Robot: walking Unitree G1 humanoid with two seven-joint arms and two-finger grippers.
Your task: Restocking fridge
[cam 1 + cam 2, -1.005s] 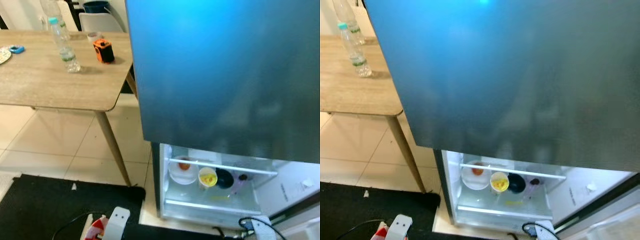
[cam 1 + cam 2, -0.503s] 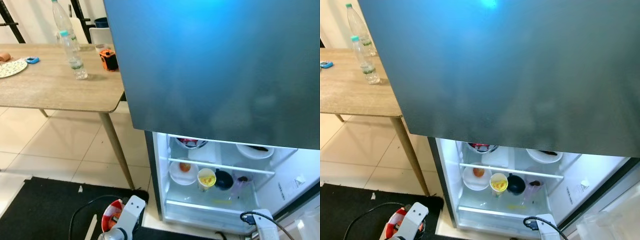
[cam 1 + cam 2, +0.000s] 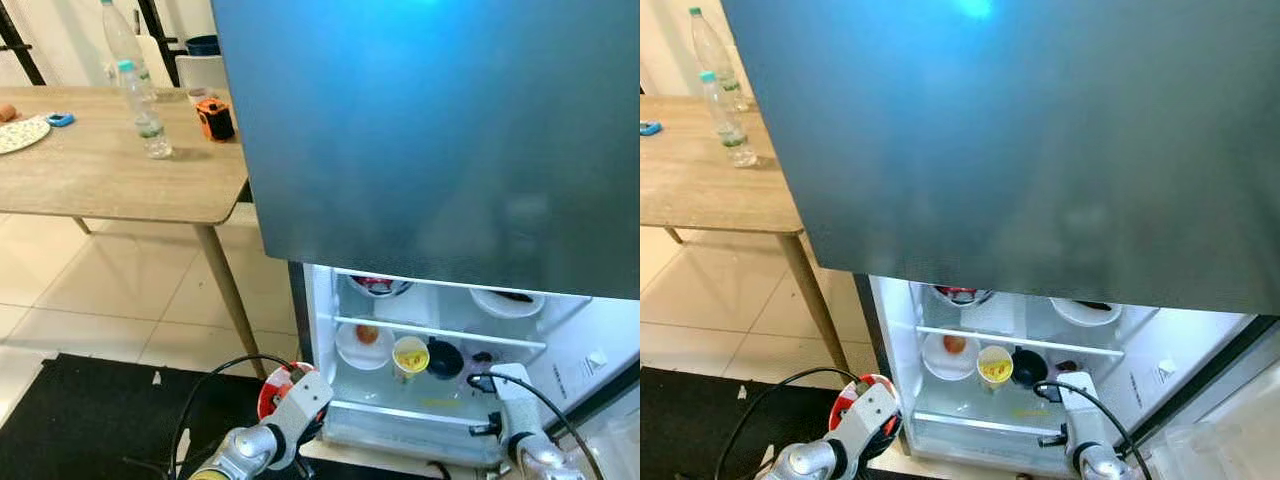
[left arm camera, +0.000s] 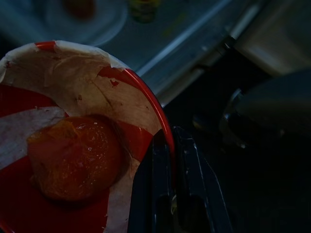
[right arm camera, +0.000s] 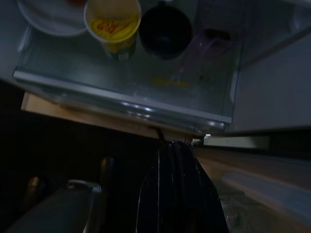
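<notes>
Fridge (image 3: 420,140) fills the upper right of the frame, its grey-blue upper door shut and the lower compartment open and lit at lower centre. Down at lower left, the left gripper (image 4: 167,182) has its two black fingers pinched tight on the rim of a red-and-white bowl (image 4: 63,131), one finger inside, one outside; an orange lump of food (image 4: 73,158) sits in it. From the head camera that bowl (image 3: 285,385) hangs just left of the compartment's edge, over the black mat (image 3: 90,420), not yet inside. At lower right, the right gripper (image 5: 177,155) points at the front lip of the glass shelf (image 5: 131,99), fingers pressed together and holding nothing.

Inside, the lower shelf carries a white plate (image 3: 363,345) with something orange on it, a yellow cup (image 3: 411,357), a dark bowl (image 3: 444,357) and a clear purple-tinted container (image 5: 209,46). Above sit another bowl (image 3: 377,286) and a white dish (image 3: 506,300).

Upper left of the frame: a wooden table (image 3: 100,180) with two water bottles (image 3: 140,105), an orange-and-black gadget (image 3: 214,117), a plate (image 3: 20,132) and a small blue item (image 3: 59,119).
</notes>
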